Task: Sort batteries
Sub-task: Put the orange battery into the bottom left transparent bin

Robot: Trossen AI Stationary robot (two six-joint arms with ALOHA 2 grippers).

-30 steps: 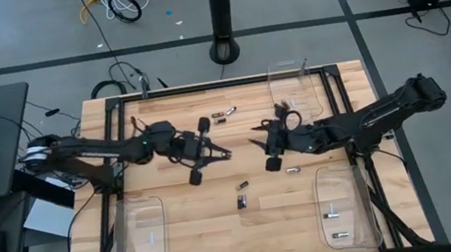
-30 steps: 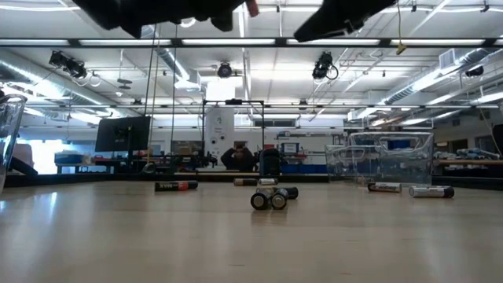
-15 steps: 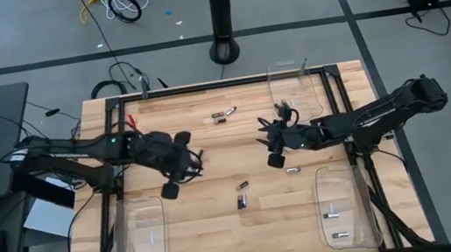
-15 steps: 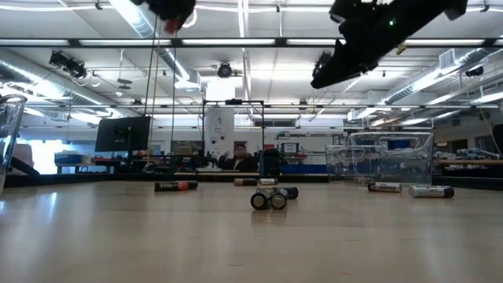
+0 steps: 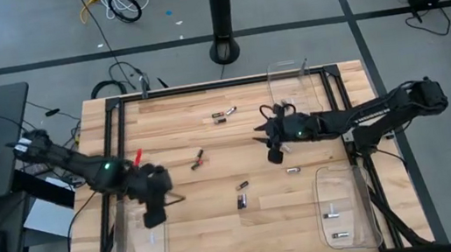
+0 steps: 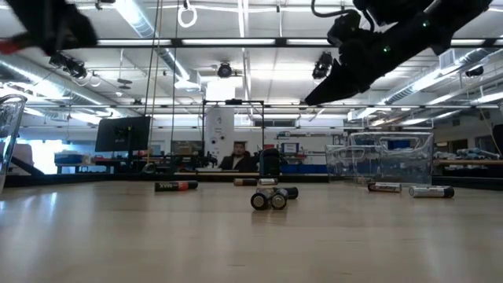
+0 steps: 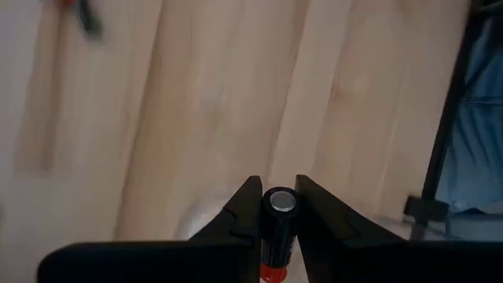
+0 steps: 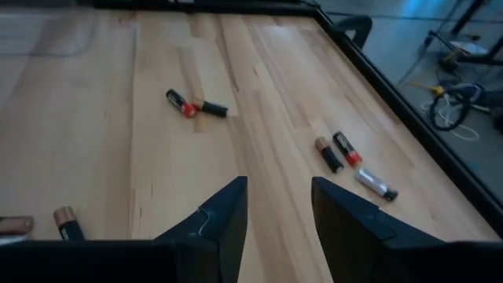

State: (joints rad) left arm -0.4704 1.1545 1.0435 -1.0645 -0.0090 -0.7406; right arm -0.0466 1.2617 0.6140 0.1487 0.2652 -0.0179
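My left gripper (image 5: 175, 197) hovers beside the near-left clear tray (image 5: 140, 244), shut on a black battery with a red band (image 7: 279, 216). My right gripper (image 5: 265, 141) hangs open above the table's middle right; nothing shows between its fingers (image 8: 279, 224). Loose batteries lie on their sides on the wood: a red-and-black pair (image 5: 197, 158), a few by the far edge (image 5: 224, 115), three near the middle (image 5: 240, 194) and a silvery one (image 5: 294, 169). The right wrist view shows the pair (image 8: 196, 104), two more (image 8: 339, 151) and a silvery one (image 8: 376, 185). My left gripper pinches the black battery by its sides near the silver-capped end (image 7: 281, 203), one finger on either side. The battery lies along the fingers with its capped end facing back toward the wrist camera. It is lifted clear of the table.
A near-right tray (image 5: 346, 211) holds two batteries, and the near-left tray holds some too. A taller clear box (image 5: 295, 85) stands at the far right. Dark frame rails run along the table's sides. In the low view, batteries (image 6: 269, 198) lie mid-table and a person sits far behind.
My left arm has swung from the table's middle toward the near-left corner, carrying the battery to the near-left tray's side. My right gripper has stayed over the middle right and come lower. The batteries on the table have not moved.
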